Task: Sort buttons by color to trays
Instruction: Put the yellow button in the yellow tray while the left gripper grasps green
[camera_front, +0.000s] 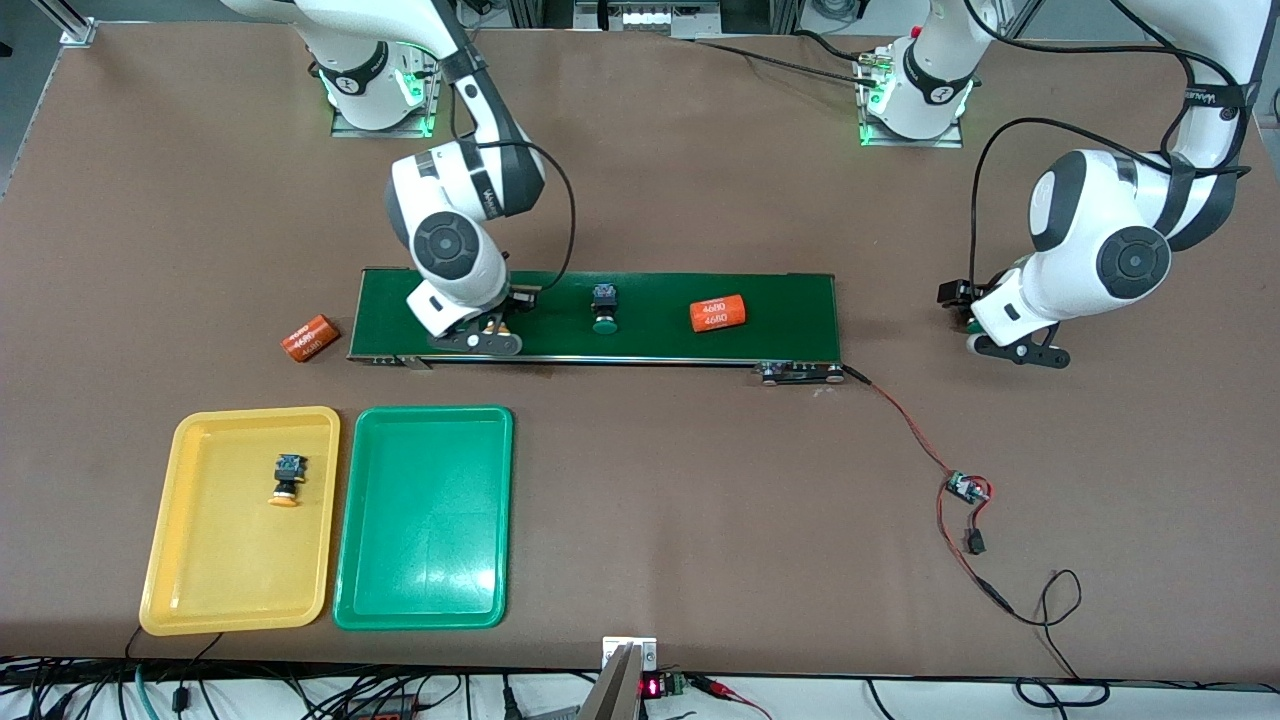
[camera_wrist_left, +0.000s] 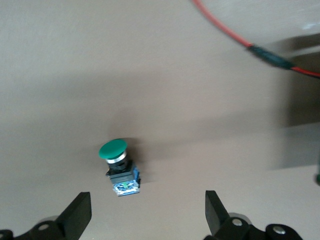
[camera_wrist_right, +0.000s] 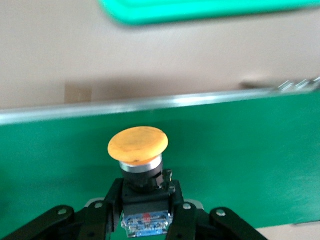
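My right gripper (camera_front: 490, 330) (camera_wrist_right: 145, 200) is down on the dark-green belt (camera_front: 640, 345), shut on the black-and-blue body of a yellow-capped button (camera_wrist_right: 138, 145). A green-capped button (camera_front: 604, 308) lies mid-belt. Another yellow-capped button (camera_front: 287, 478) lies in the yellow tray (camera_front: 160, 560). The green tray (camera_front: 425, 560) beside it holds nothing. My left gripper (camera_front: 985, 340) (camera_wrist_left: 147, 202) hangs open low over the bare table past the belt's end on the left arm's side. A second green-capped button (camera_wrist_left: 119, 165) lies on the table just ahead of its spread fingers, untouched.
One orange cylinder with white print (camera_front: 719, 314) lies on the belt; another (camera_front: 310, 337) lies on the table off the belt's end on the right arm's side. A red wire (camera_front: 900, 415) (camera_wrist_left: 225, 30) runs from the belt to a small circuit board (camera_front: 965, 488).
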